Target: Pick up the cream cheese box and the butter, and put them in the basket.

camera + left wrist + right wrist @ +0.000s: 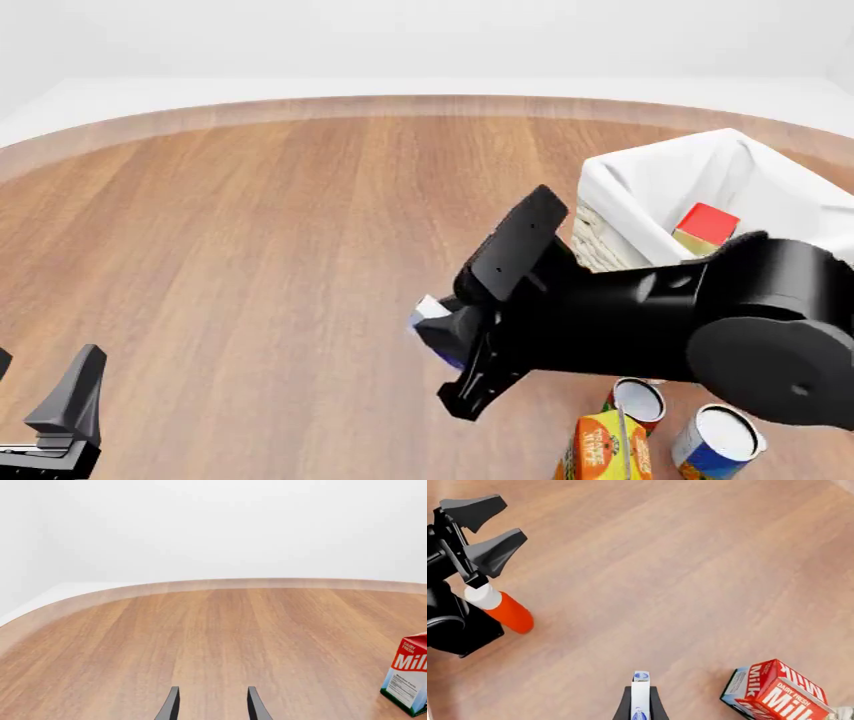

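Observation:
My right gripper [640,702] is shut on the cream cheese box [640,680], a thin white box with blue marks held between the dark fingers above the wood. In the front view only a white-and-bluish corner of the cream cheese box [430,312] shows beside the right gripper [449,330], left of the basket. The basket [641,185], whitish wicker with a white cloth lining, stands at the right. The butter [705,226], a red box with a yellowish face, lies inside it. Low at the near left, my left gripper [60,395] is open and holds nothing, with its fingers [172,705] apart.
A red Milk carton [775,690] stands near the right gripper; the left wrist view shows this Milk carton [408,677] too. Two white-topped cans [721,438] and an orange carton [601,450] sit at the near right. A red cylinder with a white end [502,607] lies by the left arm.

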Controlling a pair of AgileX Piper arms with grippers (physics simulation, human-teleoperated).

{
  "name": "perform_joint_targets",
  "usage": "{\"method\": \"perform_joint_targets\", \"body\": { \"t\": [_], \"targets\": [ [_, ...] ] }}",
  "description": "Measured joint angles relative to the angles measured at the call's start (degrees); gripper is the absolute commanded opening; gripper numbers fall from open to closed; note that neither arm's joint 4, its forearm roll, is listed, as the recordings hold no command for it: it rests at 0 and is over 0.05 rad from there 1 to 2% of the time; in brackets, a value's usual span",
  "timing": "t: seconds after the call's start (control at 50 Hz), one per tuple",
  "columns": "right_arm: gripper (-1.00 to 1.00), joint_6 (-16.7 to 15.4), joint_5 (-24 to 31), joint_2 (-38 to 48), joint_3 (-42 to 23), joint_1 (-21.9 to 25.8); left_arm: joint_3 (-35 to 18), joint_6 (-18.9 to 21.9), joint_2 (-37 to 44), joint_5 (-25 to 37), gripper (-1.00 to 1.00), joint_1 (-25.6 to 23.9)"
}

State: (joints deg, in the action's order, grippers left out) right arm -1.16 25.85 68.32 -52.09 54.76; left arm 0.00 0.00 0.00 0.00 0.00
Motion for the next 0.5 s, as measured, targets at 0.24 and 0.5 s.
{"method": "perform_joint_targets", "body": {
  "t": [0.24,0.5],
  "targets": [
    [-1.00,-2.20,2.47,-6.05,-2.52,-3.62,0.00,0.00,0.00,0.00,1.00,0.00],
    [-1.00,-3.72,5.67,-12.03,-6.17,-7.50,0.00,0.00,0.00,0.00,1.00,0.00]
  ]
}}
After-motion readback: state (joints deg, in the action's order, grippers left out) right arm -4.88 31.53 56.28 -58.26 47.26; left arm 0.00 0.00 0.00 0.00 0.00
